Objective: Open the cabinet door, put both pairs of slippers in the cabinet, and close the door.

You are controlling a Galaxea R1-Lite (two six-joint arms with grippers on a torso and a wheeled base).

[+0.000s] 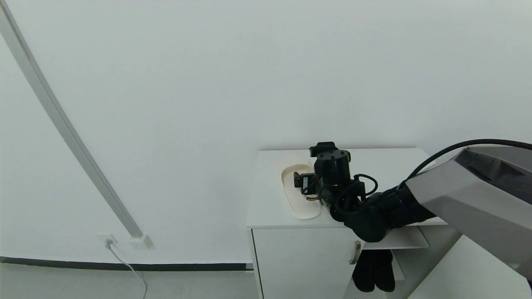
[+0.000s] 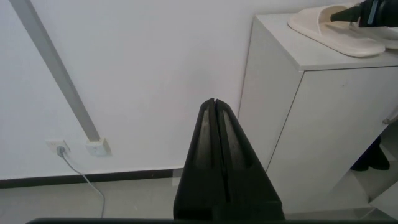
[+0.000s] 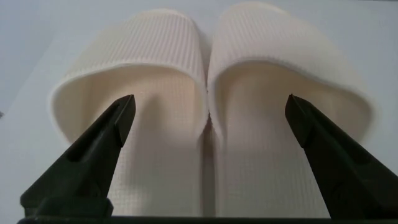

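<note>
A pair of cream slippers lies side by side on top of the white cabinet. My right gripper hovers over them, open. In the right wrist view its fingertips straddle both cream slippers at their heel ends, one finger on each outer side. A pair of black slippers sits inside the cabinet under a shelf; the right door is swung open. My left gripper is shut on nothing, low and left of the cabinet.
The cabinet's left door is closed, with a metal handle. The cabinet stands against a white wall. A grey cable duct runs diagonally down to a wall socket with a cord. Bare floor lies left of the cabinet.
</note>
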